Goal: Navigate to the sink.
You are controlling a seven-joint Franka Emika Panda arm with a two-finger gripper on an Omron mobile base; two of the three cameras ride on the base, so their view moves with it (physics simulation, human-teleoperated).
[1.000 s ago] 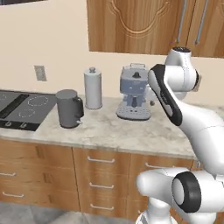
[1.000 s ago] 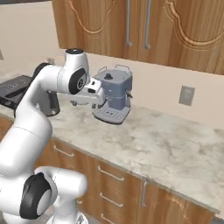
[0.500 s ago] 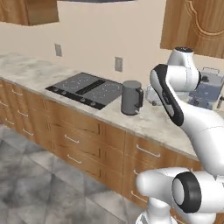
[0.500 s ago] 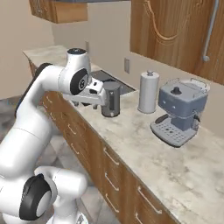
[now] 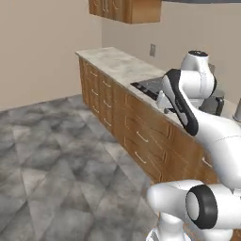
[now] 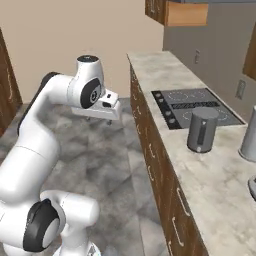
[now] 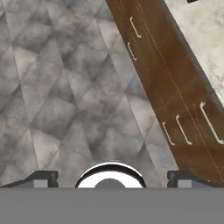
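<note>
A flat black cooktop (image 6: pixel 197 106) sits in the speckled stone tabletop (image 6: pixel 210 172), a grey cylindrical kettle (image 6: pixel 201 130) just beside it. My end effector (image 7: pixel 109 177) hangs wide open and empty over the grey tiled floor (image 7: pixel 61 96).

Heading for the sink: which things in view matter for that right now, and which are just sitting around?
Matters for the job:
- counter run, to steer clear of while driving
- floor, the path

Just sitting around:
- cooktop
- dark kettle
- wall cabinet
- drawers

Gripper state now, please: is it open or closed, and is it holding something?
Gripper: open, fingers set wide apart, holding nothing, over the grey floor.
</note>
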